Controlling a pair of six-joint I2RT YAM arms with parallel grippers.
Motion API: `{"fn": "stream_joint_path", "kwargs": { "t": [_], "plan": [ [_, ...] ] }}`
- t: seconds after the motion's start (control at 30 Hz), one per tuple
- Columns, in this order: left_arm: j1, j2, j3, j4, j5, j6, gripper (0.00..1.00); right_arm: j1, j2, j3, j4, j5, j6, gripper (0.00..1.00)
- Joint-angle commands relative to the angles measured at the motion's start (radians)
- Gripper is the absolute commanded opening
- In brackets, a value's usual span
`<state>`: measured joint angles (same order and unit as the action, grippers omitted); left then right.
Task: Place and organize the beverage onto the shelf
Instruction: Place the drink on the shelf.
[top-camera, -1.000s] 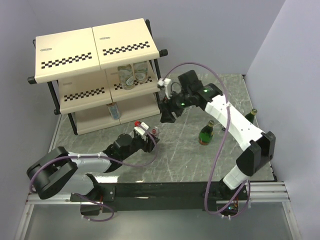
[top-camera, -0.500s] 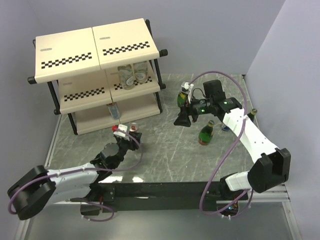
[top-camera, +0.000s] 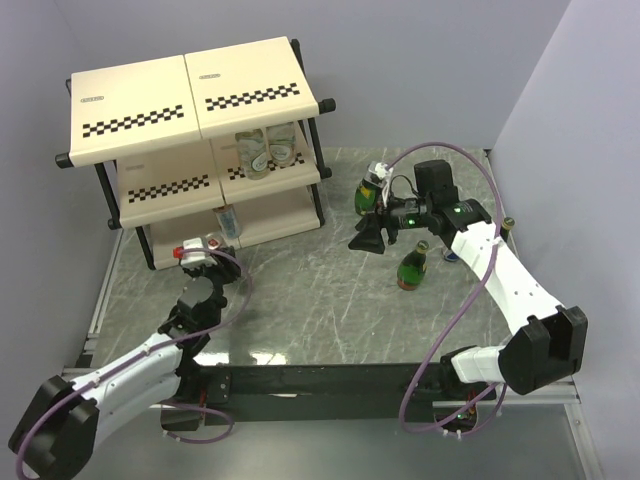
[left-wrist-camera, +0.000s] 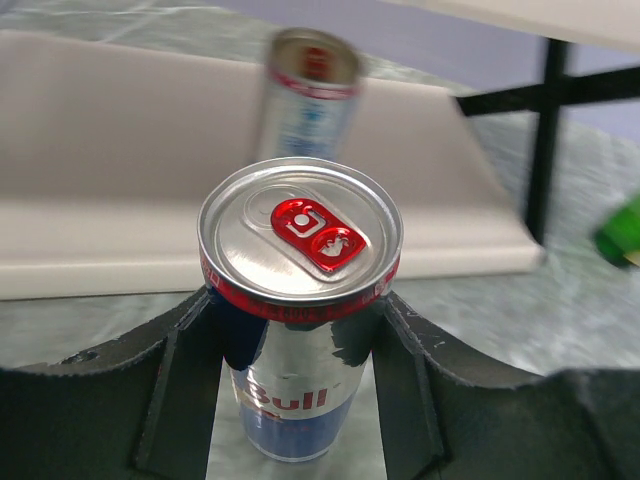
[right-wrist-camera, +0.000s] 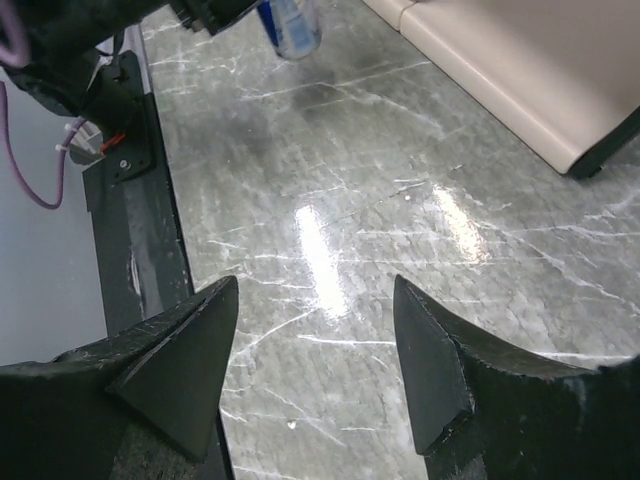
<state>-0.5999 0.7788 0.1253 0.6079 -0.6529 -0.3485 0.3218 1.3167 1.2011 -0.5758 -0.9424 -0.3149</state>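
My left gripper (top-camera: 200, 258) is shut on a blue-silver can (left-wrist-camera: 297, 300), upright, just in front of the shelf's (top-camera: 190, 95) bottom tier (left-wrist-camera: 110, 150). A second can (top-camera: 228, 220) stands on that tier, and it shows behind the held can in the left wrist view (left-wrist-camera: 305, 95). Two clear bottles (top-camera: 266, 150) sit on the middle tier. My right gripper (top-camera: 368, 240) is open and empty over the table, jaws wide apart (right-wrist-camera: 315, 285). Green bottles stand behind it (top-camera: 367, 196), right of it (top-camera: 411, 268) and at the far right (top-camera: 505, 228).
A blue can (top-camera: 451, 256) shows partly behind the right forearm. The shelf's black frame leg (left-wrist-camera: 545, 140) stands right of the held can. The marble tabletop (top-camera: 320, 300) ends at a black rail along the near edge (top-camera: 330, 380). Grey walls close in the back and right.
My left arm has swung left with the can, from mid-table to the front of the shelf's bottom tier. My right arm has moved only slightly right.
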Motion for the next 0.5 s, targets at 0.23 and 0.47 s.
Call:
{"fn": "stream_joint_path", "kwargs": {
  "t": [0.23, 0.47],
  "plan": [
    [0.106, 0.088, 0.074, 0.167, 0.015, 0.051, 0.00, -0.015, -0.047, -0.009, 0.028, -0.061, -0.026, 0.70],
    [0.167, 0.137, 0.062, 0.268, 0.064, 0.086, 0.00, -0.018, -0.043, -0.012, 0.028, -0.070, -0.029, 0.70]
  ]
}}
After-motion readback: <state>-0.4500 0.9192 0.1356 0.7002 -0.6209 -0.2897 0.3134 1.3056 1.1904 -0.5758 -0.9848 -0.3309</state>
